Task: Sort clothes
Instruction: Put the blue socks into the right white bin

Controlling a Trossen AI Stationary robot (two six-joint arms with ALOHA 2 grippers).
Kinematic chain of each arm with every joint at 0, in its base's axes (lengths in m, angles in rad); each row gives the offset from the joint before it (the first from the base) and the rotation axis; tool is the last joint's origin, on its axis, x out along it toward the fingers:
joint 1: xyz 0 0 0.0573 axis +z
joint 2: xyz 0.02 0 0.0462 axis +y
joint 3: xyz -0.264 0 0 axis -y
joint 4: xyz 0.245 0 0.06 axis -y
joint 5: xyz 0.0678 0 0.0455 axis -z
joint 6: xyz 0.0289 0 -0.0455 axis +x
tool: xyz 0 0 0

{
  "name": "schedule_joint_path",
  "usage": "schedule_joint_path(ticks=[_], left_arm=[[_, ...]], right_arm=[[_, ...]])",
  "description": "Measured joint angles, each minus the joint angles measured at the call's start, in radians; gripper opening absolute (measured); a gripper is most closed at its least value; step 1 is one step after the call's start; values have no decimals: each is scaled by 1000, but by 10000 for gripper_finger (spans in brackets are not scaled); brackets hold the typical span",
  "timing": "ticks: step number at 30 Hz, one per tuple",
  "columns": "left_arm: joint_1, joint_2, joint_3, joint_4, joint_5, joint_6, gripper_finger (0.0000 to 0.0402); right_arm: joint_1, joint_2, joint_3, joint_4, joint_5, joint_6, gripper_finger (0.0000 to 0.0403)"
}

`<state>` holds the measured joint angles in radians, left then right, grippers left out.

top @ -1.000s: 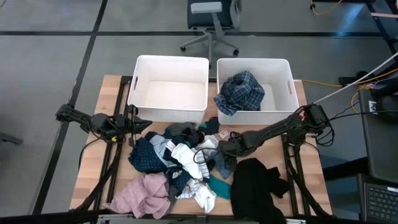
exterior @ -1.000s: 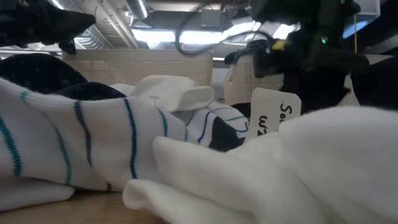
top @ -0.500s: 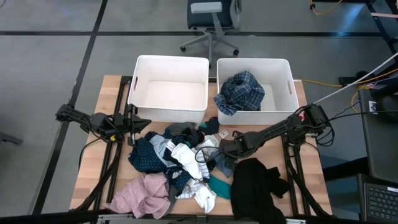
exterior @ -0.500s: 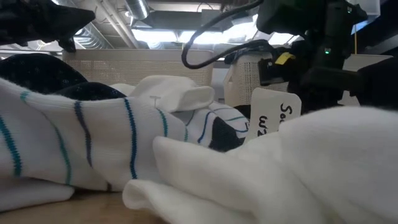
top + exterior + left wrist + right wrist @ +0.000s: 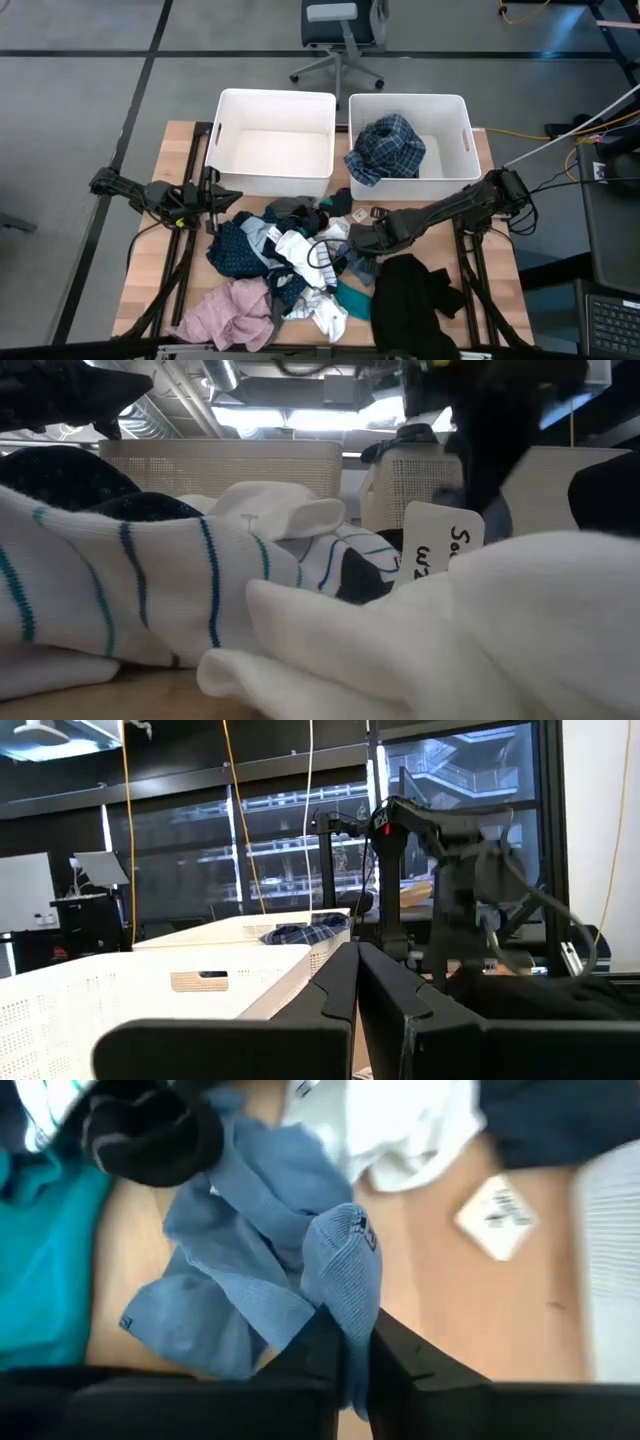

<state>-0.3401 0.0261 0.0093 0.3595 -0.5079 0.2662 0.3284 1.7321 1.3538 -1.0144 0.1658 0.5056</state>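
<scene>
white tag reading "So", "wz", right claw pinching blue sock

Even, soft overhead light on the desk, with faint shadows. In the low view, ceiling lamps glare and the nearest white sock is defocused. Right wrist view shows motion blur.

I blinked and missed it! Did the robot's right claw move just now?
Yes. The right gripper, shut on a blue sock, has risen a little above the table since a second ago.
</scene>
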Motion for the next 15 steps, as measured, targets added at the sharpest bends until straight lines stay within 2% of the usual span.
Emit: schedule_joint_path(ticks=[6, 11, 15], left_arm=[[0, 0, 0, 0, 0, 23, 1], [0, 0, 0, 0, 0, 21, 1], [0, 0, 0, 0, 0, 15, 1]], right_arm=[[-1, 0, 230, -234, 118, -44, 9], [-1, -1, 447, -400, 292, -66, 26], [-2, -2, 609, -503, 450, -90, 22]])
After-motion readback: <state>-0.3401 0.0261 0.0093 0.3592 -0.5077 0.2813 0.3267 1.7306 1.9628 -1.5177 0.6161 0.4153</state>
